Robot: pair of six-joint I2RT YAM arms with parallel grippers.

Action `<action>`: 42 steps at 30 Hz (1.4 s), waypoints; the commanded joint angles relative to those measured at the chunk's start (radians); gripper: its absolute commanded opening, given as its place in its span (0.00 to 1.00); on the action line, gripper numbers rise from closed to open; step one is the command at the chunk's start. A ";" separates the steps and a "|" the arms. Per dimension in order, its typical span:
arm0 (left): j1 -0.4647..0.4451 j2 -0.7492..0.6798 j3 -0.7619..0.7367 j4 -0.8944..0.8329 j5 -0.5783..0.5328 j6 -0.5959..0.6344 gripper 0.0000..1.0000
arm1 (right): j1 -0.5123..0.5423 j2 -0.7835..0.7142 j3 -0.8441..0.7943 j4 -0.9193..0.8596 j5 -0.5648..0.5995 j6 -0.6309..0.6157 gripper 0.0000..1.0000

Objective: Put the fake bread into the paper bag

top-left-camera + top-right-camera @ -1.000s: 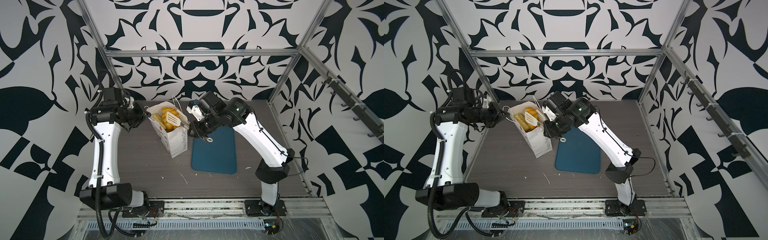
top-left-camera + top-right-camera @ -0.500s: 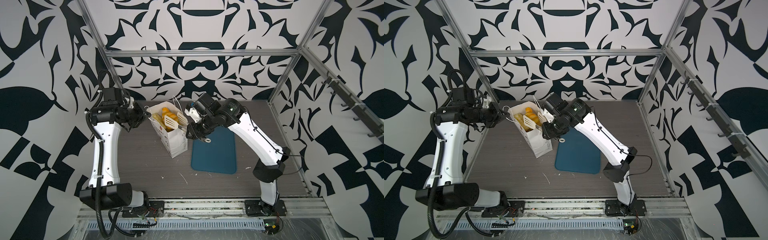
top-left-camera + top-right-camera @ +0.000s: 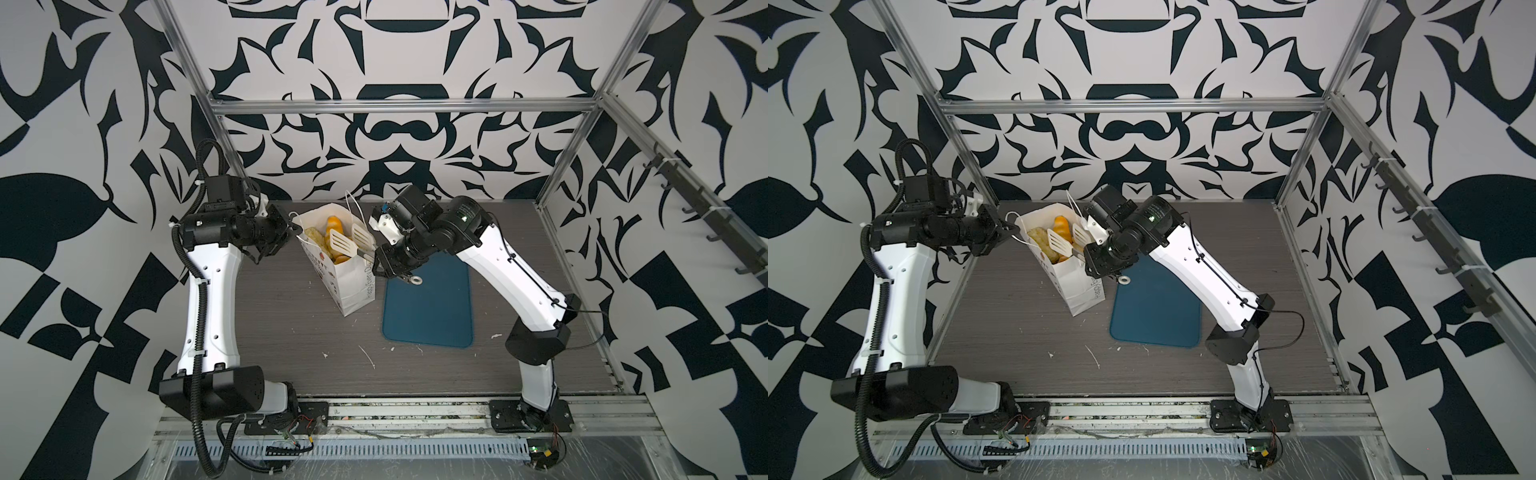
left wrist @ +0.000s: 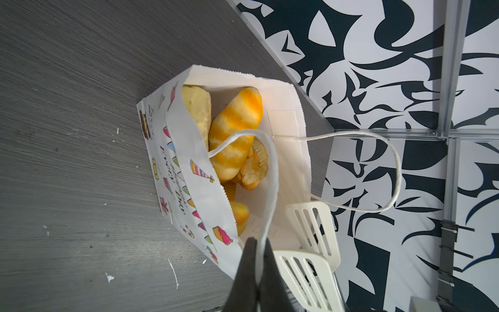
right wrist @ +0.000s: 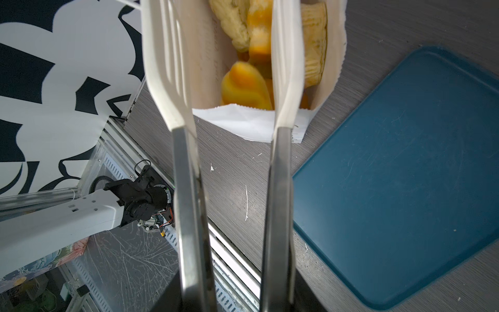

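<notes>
since a second ago the right gripper (image 3: 381,261) has eased a little toward 9 o'clock and rolled its wrist. the tongs (image 3: 341,245) it carries, which then read as a single white blade over the bag, now show two slotted blades standing apart with nothing between them. that gripper is clamped round the tongs' metal arms at about 4 o'clock of the mouth of the paper bag (image 3: 353,286), so the blades hang over the opening and whatever they let go lands inside. the left gripper (image 4: 258,252), at 9 o'clock of the bag, has not shifted. its fingers are pressed together on the cord handle (image 4: 271,173), drawing that wall outward, which i judge keeps the mouth wide and the tall bag from tipping. the fake bread (image 4: 235,129) lies inside the bag, several golden pieces stacked against the walls. in the right wrist view one orange piece (image 5: 244,86) between the blades is smeared, perhaps dropping, though the blur leaves that unsure. the teal tray (image 3: 432,307), at 3 o'clock of the bag on the table (image 3: 291,340), is bare and no bread shows on the table, so the task looks nearly done. what is left is likely lifting the tongs clear without catching the bag's rim.
</notes>
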 commanded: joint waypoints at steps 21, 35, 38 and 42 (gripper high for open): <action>0.002 0.018 0.116 -0.079 -0.005 0.024 0.36 | -0.213 -0.308 -0.181 0.114 0.066 -0.015 0.43; 0.002 -0.077 0.011 -0.088 -0.036 0.042 0.70 | -0.502 -0.476 -0.505 0.165 0.034 -0.014 0.42; 0.002 -0.124 -0.052 -0.054 -0.032 0.043 0.95 | -0.562 -0.503 -0.584 0.188 0.012 0.006 0.42; 0.002 -0.229 -0.154 0.033 -0.037 0.045 0.99 | -0.642 -0.532 -0.678 0.223 -0.018 0.025 0.42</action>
